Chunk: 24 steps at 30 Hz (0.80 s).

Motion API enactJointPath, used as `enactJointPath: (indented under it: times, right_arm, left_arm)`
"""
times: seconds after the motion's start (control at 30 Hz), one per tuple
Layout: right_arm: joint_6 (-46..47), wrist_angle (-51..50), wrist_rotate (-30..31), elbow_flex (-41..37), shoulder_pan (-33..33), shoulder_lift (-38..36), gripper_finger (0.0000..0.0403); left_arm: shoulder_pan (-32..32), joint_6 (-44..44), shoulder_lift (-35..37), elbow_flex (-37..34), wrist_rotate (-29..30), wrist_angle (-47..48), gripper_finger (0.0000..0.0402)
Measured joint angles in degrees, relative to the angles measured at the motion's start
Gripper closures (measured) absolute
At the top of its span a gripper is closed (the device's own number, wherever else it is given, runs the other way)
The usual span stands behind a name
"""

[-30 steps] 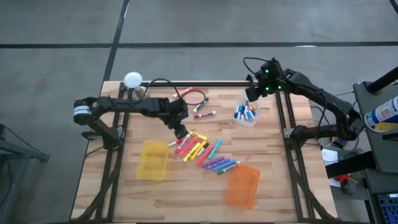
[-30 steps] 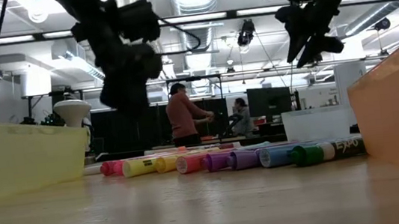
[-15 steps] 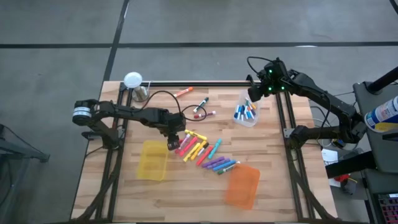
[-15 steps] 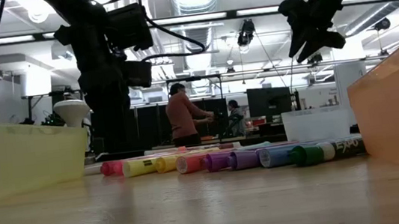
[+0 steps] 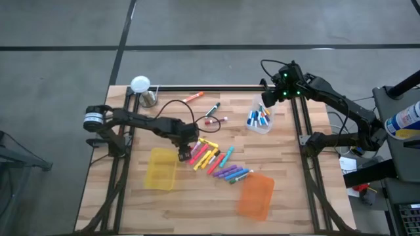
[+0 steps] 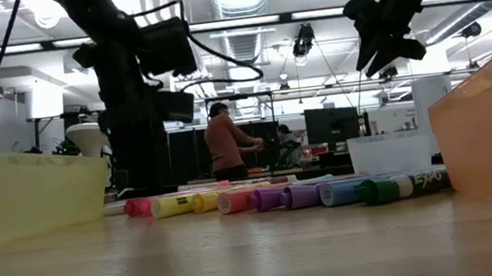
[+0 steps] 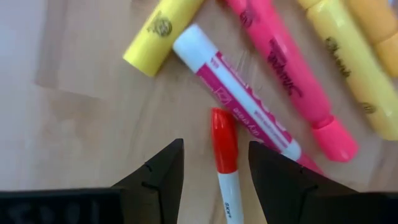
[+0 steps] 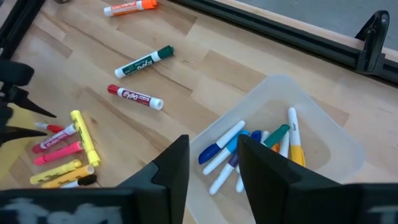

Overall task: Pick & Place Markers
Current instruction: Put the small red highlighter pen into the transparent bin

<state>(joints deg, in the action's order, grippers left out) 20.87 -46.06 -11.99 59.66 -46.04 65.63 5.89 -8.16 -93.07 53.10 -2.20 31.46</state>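
Several markers (image 5: 214, 158) lie in a loose row on the wooden table's middle. My left gripper (image 5: 185, 155) points down over the row's left end, open. In the left wrist view, my left gripper (image 7: 214, 155) has a finger on each side of a red-capped white marker (image 7: 224, 165) that lies flat; I see no touch. A pink-and-white marker (image 7: 236, 102) and a pink highlighter (image 7: 292, 68) lie just beyond. My right gripper (image 5: 266, 103) hangs open, high above the clear bin (image 8: 336, 146), which holds several markers (image 8: 249, 149).
A yellow bin (image 5: 161, 168) stands just near of my left gripper, and an orange bin (image 5: 255, 195) at the near right. Three loose markers (image 5: 213, 109) lie toward the far edge. A white round object (image 5: 140, 84) and a metal cup (image 5: 149, 98) stand at the far left corner.
My left gripper has come down and moved toward the table's near edge, onto the left end of the marker row, rolling about its own line as it sank. The markers lie as they did.
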Motion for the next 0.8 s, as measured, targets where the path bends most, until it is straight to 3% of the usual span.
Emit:
enactJointPath:
  times: [0.3,0.4,0.6,0.8]
  right_arm:
    - [0.1,0.04,0.0,0.0,0.02,0.0,0.0277]
    - [0.1,0.12,0.0,0.0,0.01,0.0,0.0279]
    - [0.12,0.63,0.01,0.0,0.01,0.0,0.0287]
    - [1.04,1.52,0.01,0.0,0.0,0.0,0.0291]
  left_arm:
    - [0.0,0.04,-3.66,0.36,0.96,-0.15,0.0241]
    - [0.16,0.04,-4.17,0.37,1.27,-0.24,0.0272]
    - [1.67,-0.79,-4.4,0.31,0.65,-0.53,0.0372]
    - [6.19,-2.92,-3.43,0.3,-0.79,-2.76,0.0372]
